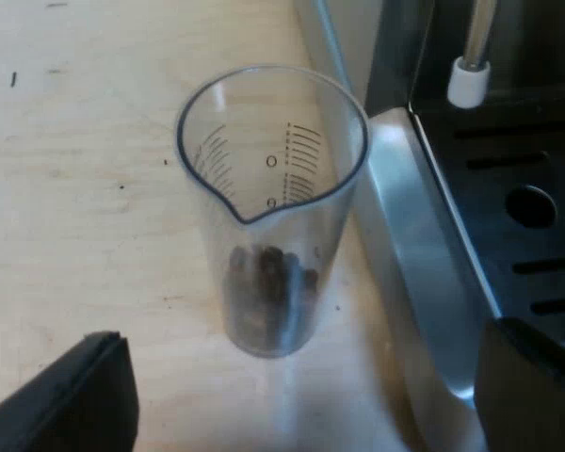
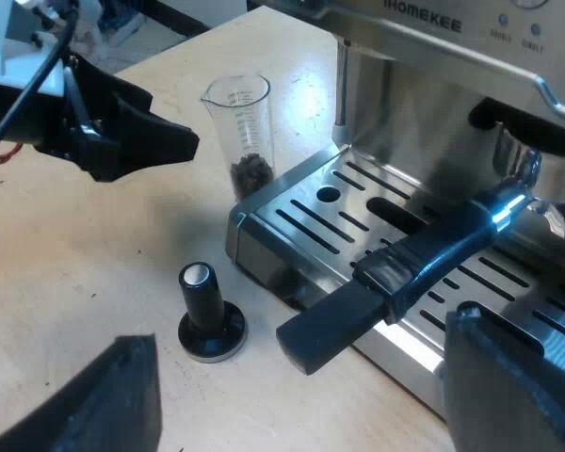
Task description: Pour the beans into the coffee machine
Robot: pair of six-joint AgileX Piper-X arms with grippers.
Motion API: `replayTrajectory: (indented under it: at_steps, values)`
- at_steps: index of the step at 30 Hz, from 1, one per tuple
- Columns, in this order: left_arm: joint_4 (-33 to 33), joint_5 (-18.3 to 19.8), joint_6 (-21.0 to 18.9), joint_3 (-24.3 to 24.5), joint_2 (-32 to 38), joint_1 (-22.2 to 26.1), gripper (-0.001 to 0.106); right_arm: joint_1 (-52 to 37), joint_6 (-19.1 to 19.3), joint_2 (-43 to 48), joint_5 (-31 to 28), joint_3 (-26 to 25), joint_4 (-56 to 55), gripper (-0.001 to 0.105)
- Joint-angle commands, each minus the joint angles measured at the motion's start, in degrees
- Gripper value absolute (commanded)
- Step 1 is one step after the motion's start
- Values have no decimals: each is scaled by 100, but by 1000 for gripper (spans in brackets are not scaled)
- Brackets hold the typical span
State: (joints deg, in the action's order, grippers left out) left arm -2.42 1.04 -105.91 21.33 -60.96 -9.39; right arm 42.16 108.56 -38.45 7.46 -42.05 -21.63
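The clear measuring glass (image 1: 268,207) stands upright on the wooden table, with dark beans (image 1: 268,282) in its bottom. It is close beside the drip tray's corner. My left gripper (image 1: 301,410) is open just short of the glass, one finger to each side and nothing between them. In the right wrist view the same glass (image 2: 242,132) shows with the left gripper (image 2: 160,141) a short way from it. My right gripper (image 2: 301,400) is open and holds nothing, hanging over the table by the tray's edge.
The espresso machine (image 2: 424,56) has a slotted metal drip tray (image 2: 311,221) and a steam wand (image 2: 341,85) by the glass. The holder's dark handle (image 2: 405,273) juts out over the tray. A black-knob tamper (image 2: 210,315) stands on the table near the tray.
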Motion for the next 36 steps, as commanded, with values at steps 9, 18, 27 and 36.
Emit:
replayTrajectory:
  at_steps: [9,18,27,36]
  values:
    - [-1892,-104,571,-450,-415,-25,85,17,55,10,8,-28,90,64]
    - [-2911,-104,324,-966,-758,-25,85,17,55,10,8,-28,90,64]
    - [-3784,-104,325,-964,-1412,-25,85,17,55,10,8,-28,90,64]
    - [-4529,-189,325,-964,-2063,-25,85,17,55,10,8,-28,90,64]
